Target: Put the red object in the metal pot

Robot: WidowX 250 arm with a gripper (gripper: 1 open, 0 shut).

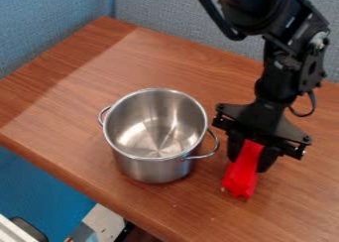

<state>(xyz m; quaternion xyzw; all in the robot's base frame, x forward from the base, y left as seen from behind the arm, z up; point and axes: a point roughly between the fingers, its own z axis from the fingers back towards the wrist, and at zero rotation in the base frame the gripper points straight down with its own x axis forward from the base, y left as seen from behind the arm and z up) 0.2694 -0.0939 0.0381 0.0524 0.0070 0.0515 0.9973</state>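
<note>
The red object is a bright-red bar lying on the wooden table, just right of the metal pot. My gripper points straight down over the bar's far end, its black fingers shut on the red object. The bar's near end sticks out toward the table's front edge. The shiny pot stands upright with two small side handles and nothing inside.
The table's front edge runs close below the pot and the bar. A blue wall stands at the left and back. Bare wood stretches to the left and behind the pot.
</note>
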